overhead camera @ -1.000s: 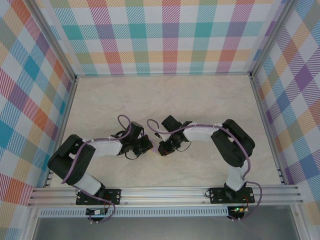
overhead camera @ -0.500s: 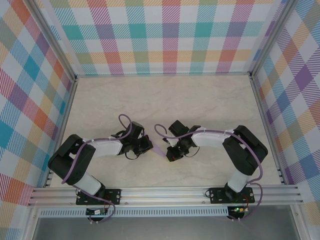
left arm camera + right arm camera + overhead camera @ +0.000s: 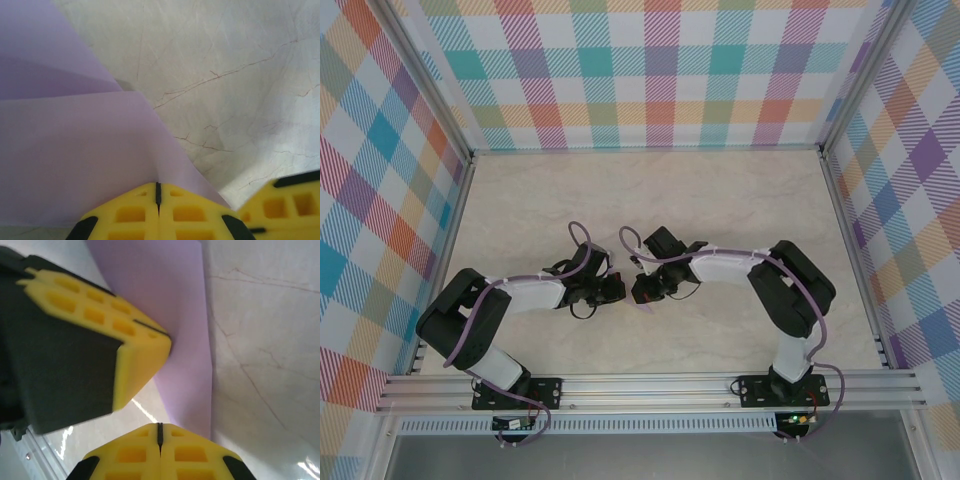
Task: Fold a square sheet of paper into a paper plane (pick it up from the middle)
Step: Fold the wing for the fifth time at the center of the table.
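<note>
Where the two arms meet, near the middle of the marble table, the overhead camera shows the left gripper and the right gripper nearly tip to tip, both low over the surface. That view takes in both arms from base to wrist and the plaid walls around the table. At that distance I cannot tell how either pair of fingers stands.

The wrist cameras make that clear. In the left one, the left gripper has its two yellow fingers pressed together, with a thin dark seam between them. The sheet of paper runs right into that seam, so it is pinched at its edge. The lavender paper lies flat on the table and fans away to the upper left in two overlapping layers. One yellow finger of the right gripper shows at the lower right corner.

In the right one, the right gripper is also closed tight. A narrow lavender strip of the sheet comes down from the top to its fingertips and passes under them. One finger of the left gripper sits just beside the strip, on top of it.

By my count there are two arms, two grippers and one sheet.
</note>
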